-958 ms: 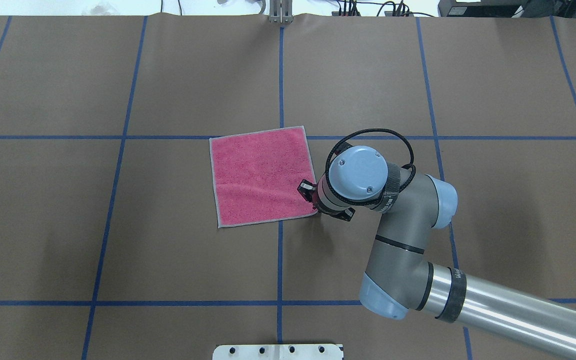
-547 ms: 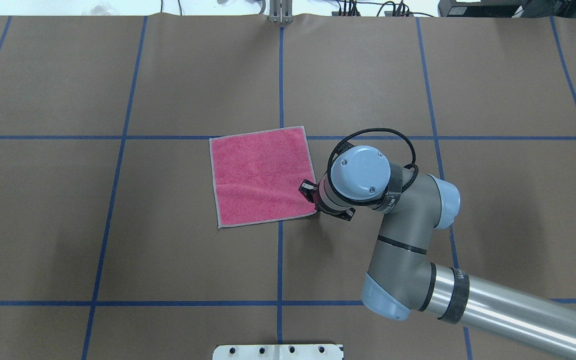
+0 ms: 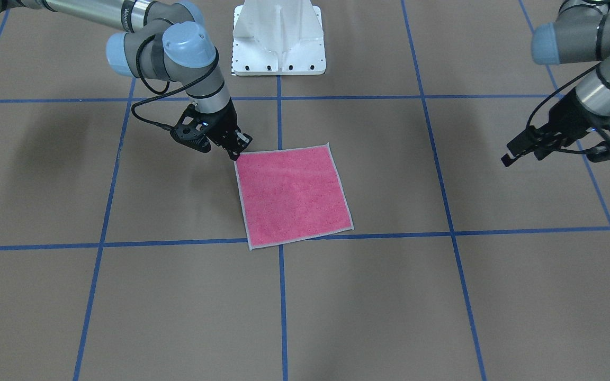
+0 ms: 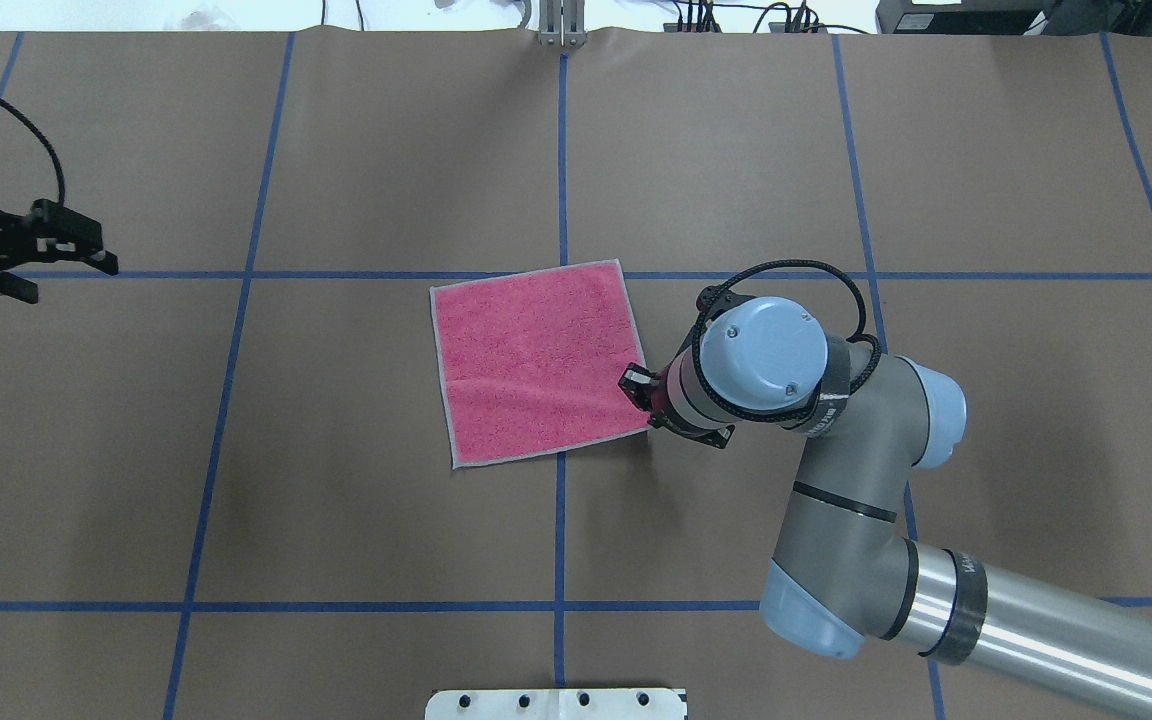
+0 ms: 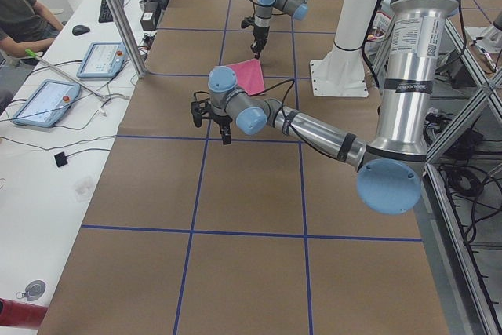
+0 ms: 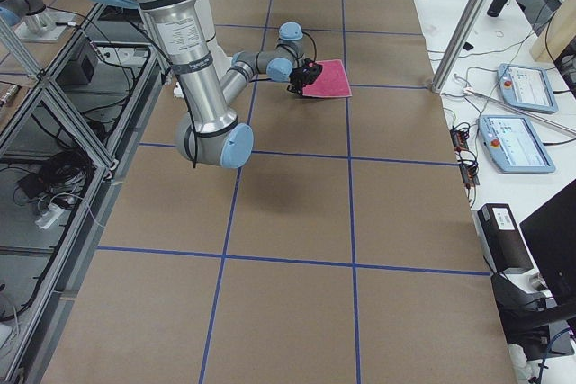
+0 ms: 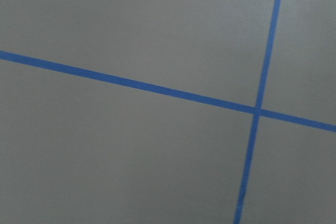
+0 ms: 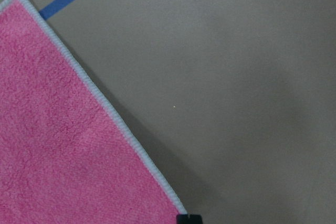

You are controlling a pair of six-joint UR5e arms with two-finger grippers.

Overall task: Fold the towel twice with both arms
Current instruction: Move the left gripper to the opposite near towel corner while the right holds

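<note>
The towel (image 4: 536,365) lies flat, pink face up, with a light grey hem, near the table's middle; it also shows in the front view (image 3: 294,198) and the right wrist view (image 8: 58,145). My right gripper (image 4: 648,405) is at the towel's corner nearest the robot on the right, shut on that corner; it shows in the front view too (image 3: 233,153). My left gripper (image 4: 71,278) hovers open and empty far off to the left of the towel, over brown paper, and shows in the front view (image 3: 551,157).
Brown paper with blue tape grid lines (image 7: 157,90) covers the table. The white pedestal base (image 3: 278,37) stands at the robot's side. A desk with tablets (image 5: 98,59) and a seated person lie beyond the table's far edge.
My right gripper has moved a little to the right and toward the robot, dragging the towel with it. My left gripper has come into the overhead view at the left edge.
</note>
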